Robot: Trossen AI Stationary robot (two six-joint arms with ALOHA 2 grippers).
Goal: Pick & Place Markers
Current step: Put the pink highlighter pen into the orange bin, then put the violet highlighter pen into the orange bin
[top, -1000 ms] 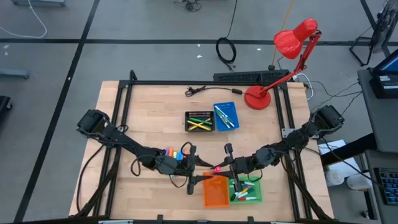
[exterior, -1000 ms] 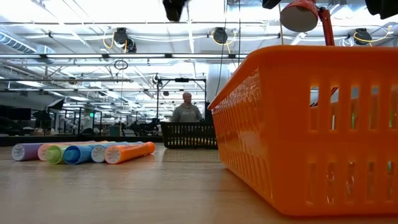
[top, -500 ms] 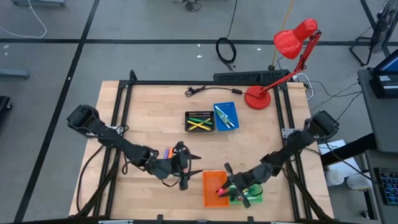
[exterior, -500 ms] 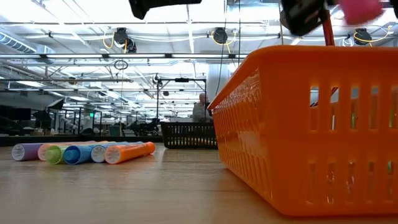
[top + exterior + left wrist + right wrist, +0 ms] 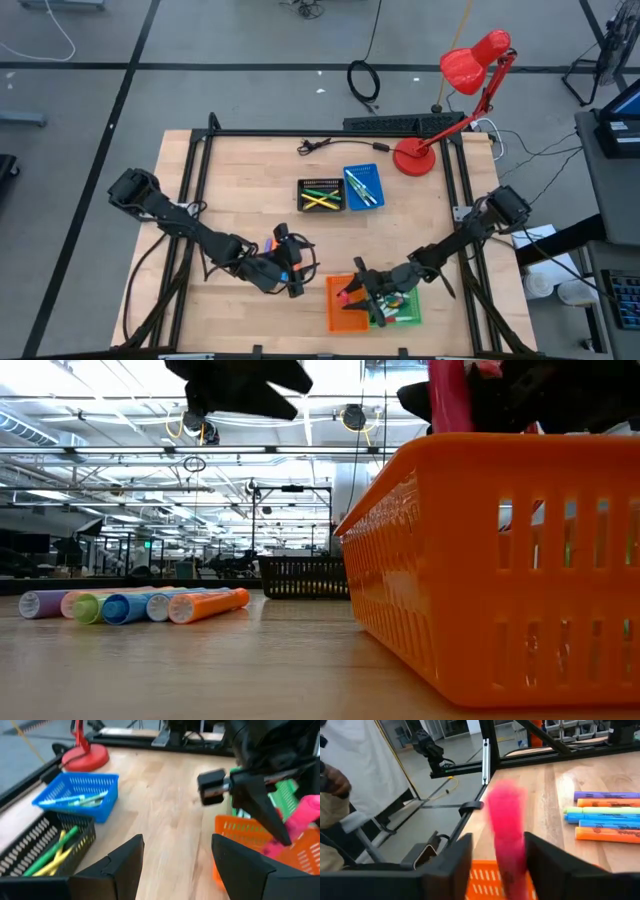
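Over orange tray (image 5: 345, 310): right pincer (image 5: 352, 292) parted, pink marker (image 5: 507, 832) between | left pincer (image 5: 297, 262) open

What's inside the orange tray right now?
A pink marker is dropping into the orange tray, upright between the right gripper's open jaws. The gripper covers part of the tray floor from above, and the tray wall hides it at table height, so anything else inside is unseen.

Bare counter (image 5: 240, 190) lies open left of the black tray (image 5: 321, 195) and blue tray (image 5: 363, 187), while near the front edge the orange tray (image 5: 345, 308), green tray (image 5: 403, 307) and both arms crowd together.
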